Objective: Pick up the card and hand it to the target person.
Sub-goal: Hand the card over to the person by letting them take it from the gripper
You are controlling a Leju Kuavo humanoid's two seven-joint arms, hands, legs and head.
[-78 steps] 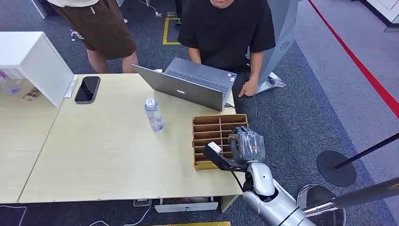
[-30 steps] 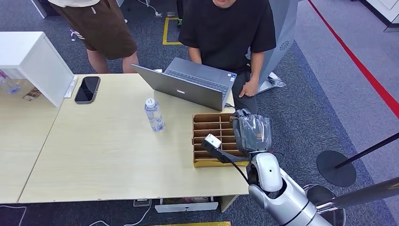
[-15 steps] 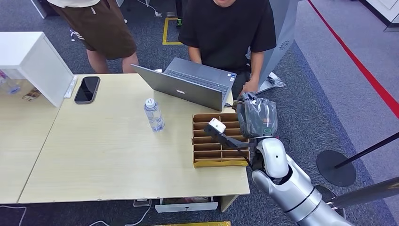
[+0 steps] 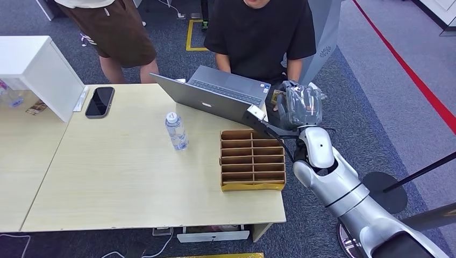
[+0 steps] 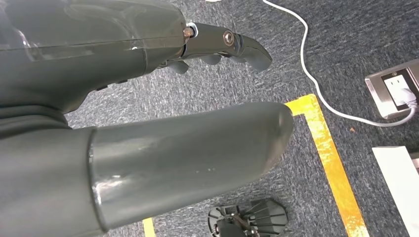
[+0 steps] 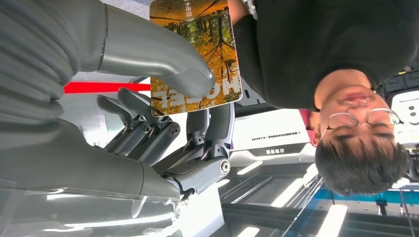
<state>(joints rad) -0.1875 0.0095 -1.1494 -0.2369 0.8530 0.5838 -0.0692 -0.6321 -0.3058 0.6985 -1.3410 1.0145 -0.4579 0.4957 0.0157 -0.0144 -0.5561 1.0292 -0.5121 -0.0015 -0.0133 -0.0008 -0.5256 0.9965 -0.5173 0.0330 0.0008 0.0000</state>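
Raised right hand (image 4: pixel 301 105), card (image 6: pixel 195 52) mostly clear of the thumb

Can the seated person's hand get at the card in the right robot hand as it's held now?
Probably yes. The right robot hand holds the card up beside the laptop, in front of the person in black. Most of the card sticks out free of the thumb, and nothing lies between.

The right hand (image 4: pixel 302 105) is raised past the counter (image 4: pixel 123 183) edge, beside the open laptop (image 4: pixel 218 97) and close to the seated person (image 4: pixel 261 32). The divided box (image 4: pixel 251 159) lies to the left of the forearm. A water bottle (image 4: pixel 176 130) stands mid-counter, with bare surface around it.
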